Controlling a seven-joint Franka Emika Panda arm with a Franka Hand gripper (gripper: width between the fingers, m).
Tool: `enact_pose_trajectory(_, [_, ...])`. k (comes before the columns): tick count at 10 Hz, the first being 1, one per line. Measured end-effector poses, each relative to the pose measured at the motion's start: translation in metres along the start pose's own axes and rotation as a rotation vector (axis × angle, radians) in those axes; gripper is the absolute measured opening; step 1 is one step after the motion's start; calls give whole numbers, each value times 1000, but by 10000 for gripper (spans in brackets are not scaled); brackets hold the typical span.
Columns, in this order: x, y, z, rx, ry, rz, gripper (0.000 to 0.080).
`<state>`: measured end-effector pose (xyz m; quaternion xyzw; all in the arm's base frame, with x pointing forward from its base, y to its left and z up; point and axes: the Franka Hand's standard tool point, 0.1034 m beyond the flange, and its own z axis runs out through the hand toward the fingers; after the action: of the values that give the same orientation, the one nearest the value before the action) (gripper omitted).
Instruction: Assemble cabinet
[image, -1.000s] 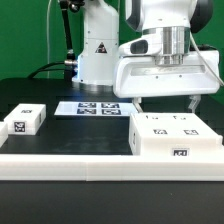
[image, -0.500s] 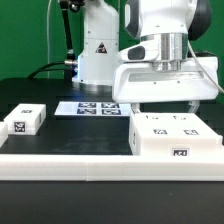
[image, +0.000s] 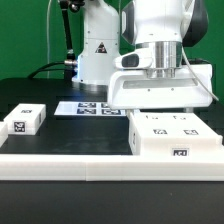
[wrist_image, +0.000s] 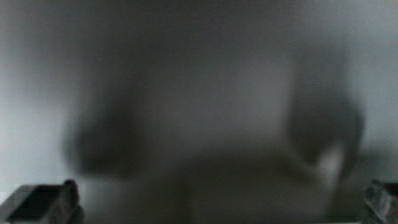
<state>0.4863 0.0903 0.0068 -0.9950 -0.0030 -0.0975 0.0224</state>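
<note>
The large white cabinet box (image: 176, 136), with tags on its top and front, lies at the exterior view's right. My gripper (image: 165, 108) is lowered behind its far edge. The wide white hand is behind the box, which hides the fingers in that view. In the wrist view the gripper (wrist_image: 210, 202) shows only dark fingertips (wrist_image: 39, 200) at the far edges, wide apart. A blurred grey surface fills the space between them, and nothing is clamped. A small white tagged block (image: 25, 120) lies at the exterior view's left.
The marker board (image: 98, 106) lies flat on the black table behind the middle. The robot's white base (image: 98, 55) stands behind it. A long white rail (image: 60, 165) runs along the table's front edge.
The hand has moved toward the exterior view's left, levelled out and come down behind the box. The fingertips seen below it earlier are now hidden.
</note>
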Motion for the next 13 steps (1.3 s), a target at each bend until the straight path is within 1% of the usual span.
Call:
enact_pose_trajectory(6, [0, 0, 1, 0, 6, -4, 797])
enact_pose_trajectory(9, [4, -7, 5, -4, -8, -10, 797])
enact_pose_trajectory(11, [4, -4, 6, -5, -17, -23, 797])
enact_pose_trajectory(13, [6, 3, 6, -8, -13, -32, 797])
